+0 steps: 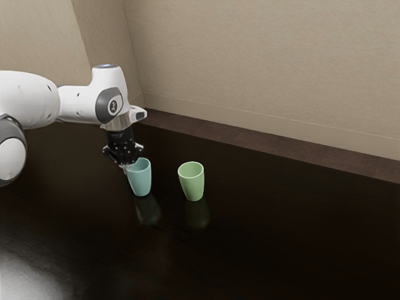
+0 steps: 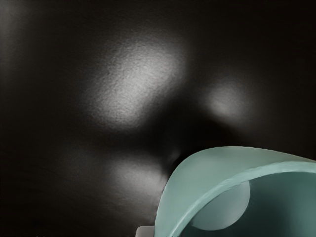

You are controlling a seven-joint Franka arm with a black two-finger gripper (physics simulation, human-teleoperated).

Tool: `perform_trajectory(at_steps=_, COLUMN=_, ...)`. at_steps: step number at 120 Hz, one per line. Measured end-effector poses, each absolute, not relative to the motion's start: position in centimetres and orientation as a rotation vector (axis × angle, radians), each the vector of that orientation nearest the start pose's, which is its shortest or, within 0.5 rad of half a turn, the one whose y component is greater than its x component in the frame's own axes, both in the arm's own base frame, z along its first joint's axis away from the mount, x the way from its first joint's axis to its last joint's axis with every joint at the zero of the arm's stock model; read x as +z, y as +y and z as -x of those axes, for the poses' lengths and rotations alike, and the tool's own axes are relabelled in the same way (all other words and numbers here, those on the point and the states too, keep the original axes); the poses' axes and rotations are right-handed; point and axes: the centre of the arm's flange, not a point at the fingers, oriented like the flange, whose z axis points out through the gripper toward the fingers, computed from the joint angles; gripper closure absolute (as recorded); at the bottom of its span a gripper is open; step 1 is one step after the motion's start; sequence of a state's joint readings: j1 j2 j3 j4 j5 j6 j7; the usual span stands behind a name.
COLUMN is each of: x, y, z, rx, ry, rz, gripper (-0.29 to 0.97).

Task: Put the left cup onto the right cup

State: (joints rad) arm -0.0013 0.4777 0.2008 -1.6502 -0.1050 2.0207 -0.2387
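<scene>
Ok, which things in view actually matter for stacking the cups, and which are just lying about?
Part of the job:
teal cup, at the end effector
green cup, apart from it, toward the exterior view's right

Not part of the job:
dark table
beige wall

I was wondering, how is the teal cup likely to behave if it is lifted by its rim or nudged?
The teal cup looks rigid and thin-walled, so probably light and shape-keeping. Its smooth wall may slip. It is taller than wide and tapers to a narrower base, so a nudge near the rim, where the gripper sits, could tip it.
</scene>
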Motion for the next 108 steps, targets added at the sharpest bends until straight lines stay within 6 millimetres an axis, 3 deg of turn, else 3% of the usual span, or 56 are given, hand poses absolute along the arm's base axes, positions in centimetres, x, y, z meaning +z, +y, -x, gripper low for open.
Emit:
perform_trajectory(at_steps=65, x=39.5, y=9.2, z=-64.9, rx=0.072, ry=-0.691, rz=3.079, gripper=0.79)
perform_trajectory(at_steps=108, x=42.4, y=8.1, z=-63.8, rx=0.062, ry=-0.649, rz=3.09, gripper=0.79)
